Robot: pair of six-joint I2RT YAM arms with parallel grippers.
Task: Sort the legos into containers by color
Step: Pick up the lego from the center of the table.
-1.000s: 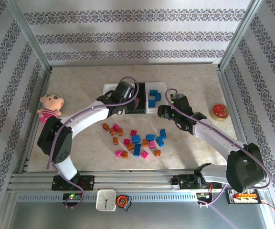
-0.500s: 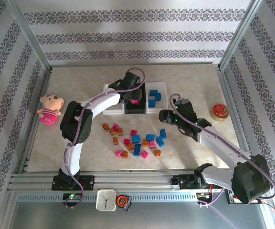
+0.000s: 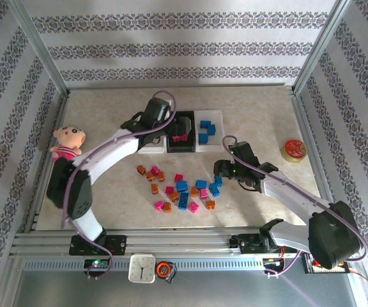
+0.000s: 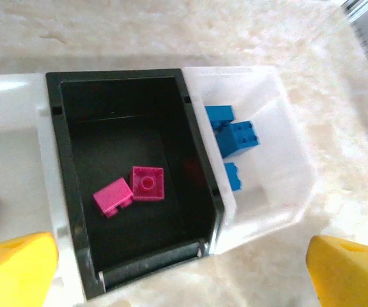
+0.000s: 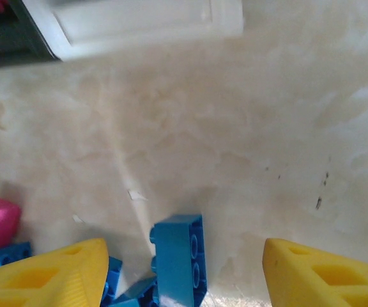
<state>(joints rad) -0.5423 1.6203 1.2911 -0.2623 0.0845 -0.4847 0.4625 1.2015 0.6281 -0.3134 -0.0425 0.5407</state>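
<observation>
Over black tray (image 4: 117,137): left gripper (image 4: 184,265) spread wide, empty; pink legos (image 4: 147,184) below.
At pile: right gripper (image 5: 193,272) apart, blue lego (image 5: 179,259) between fingers.

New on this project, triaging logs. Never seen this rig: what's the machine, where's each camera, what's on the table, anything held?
Two robot arms are bolted at the near edge of a table. The wide picture comes from a fixed camera above and behind them. The other two come from a camera on each wrist; the yellow wedges are that hand's own fingers. On the table: three joined trays, a pile of bricks, a plush doll and a red tin. The left hand hangs open over the black tray, which holds two pink bricks; blue bricks lie in the white tray beside it. The right hand is open, a blue brick between its fingers. Nothing is held.
</observation>
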